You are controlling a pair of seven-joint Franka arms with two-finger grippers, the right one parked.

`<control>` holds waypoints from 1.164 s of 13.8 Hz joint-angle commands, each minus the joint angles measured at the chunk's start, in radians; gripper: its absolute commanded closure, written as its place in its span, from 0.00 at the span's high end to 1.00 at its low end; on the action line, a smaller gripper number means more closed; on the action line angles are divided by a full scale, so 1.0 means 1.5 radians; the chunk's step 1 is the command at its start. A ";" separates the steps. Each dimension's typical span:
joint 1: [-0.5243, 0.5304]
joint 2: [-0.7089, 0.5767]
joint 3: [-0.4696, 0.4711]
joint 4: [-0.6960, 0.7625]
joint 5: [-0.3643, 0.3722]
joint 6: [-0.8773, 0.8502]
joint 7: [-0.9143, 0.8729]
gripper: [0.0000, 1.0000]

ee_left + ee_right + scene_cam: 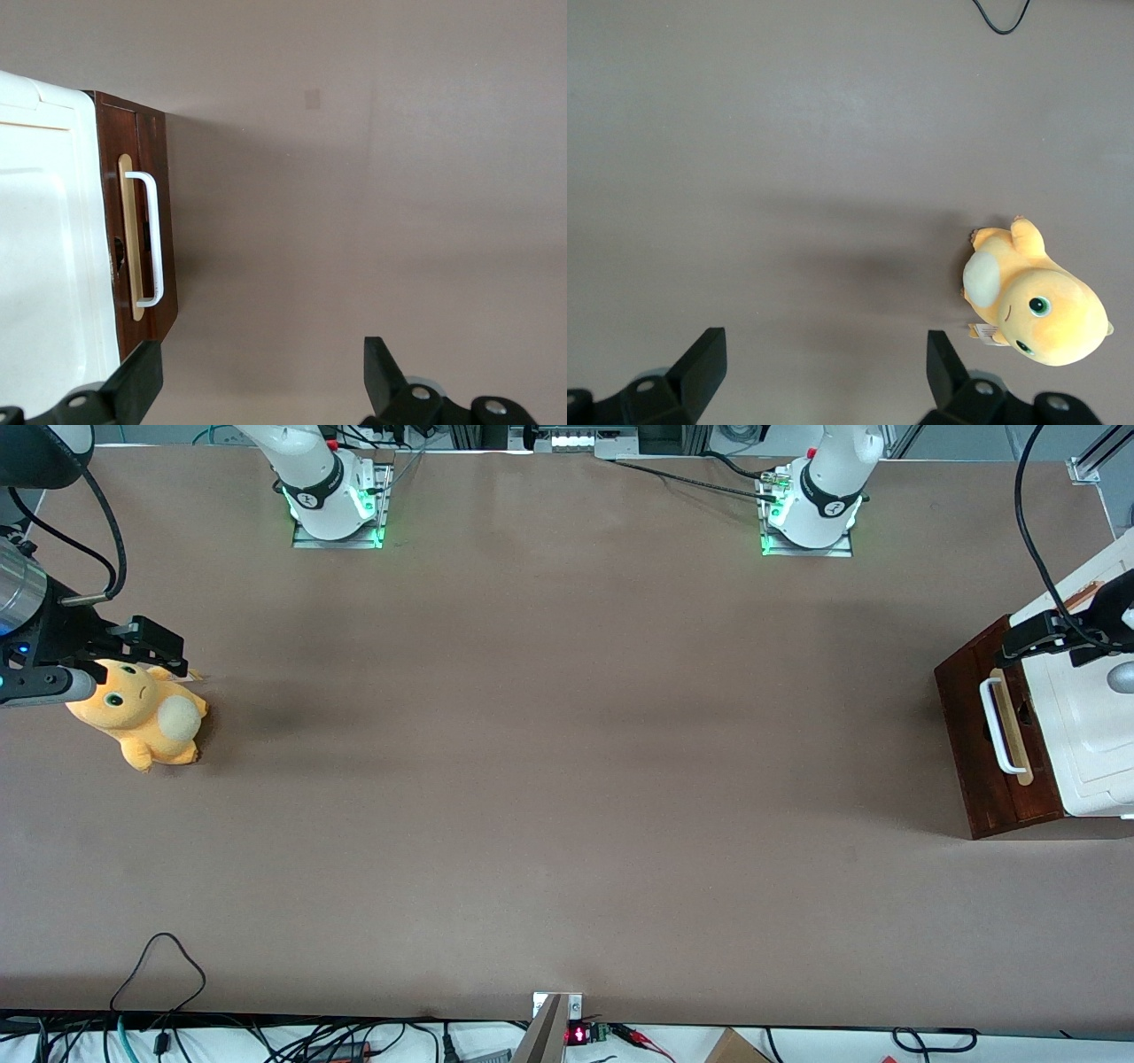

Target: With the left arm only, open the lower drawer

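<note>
Brown and broad, the worktop (549, 762) carries a white cabinet (1085, 726) at the working arm's end, and the lower drawer (992, 753) is shut at its base, white loop handle (997, 726) on a pale strip. Above the cabinet hangs the left arm's tool (261, 381), its fingers (142, 376) spread wide and holding nothing. An orange plush toy (142, 713) lies toward the parked arm's end.

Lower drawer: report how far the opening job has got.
Done: the left arm's claw is open and hangs above the cabinet's front edge, the white loop handle in its wrist view. In hand: lining up; the claw touches nothing yet. Left: nearly everything. The lower drawer looks shut, no light wood interior showing, so the claw must still come down, close on the handle and pull it out.
</note>
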 commanded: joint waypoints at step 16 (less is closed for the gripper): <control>0.002 0.021 0.001 0.035 -0.008 -0.052 0.021 1.00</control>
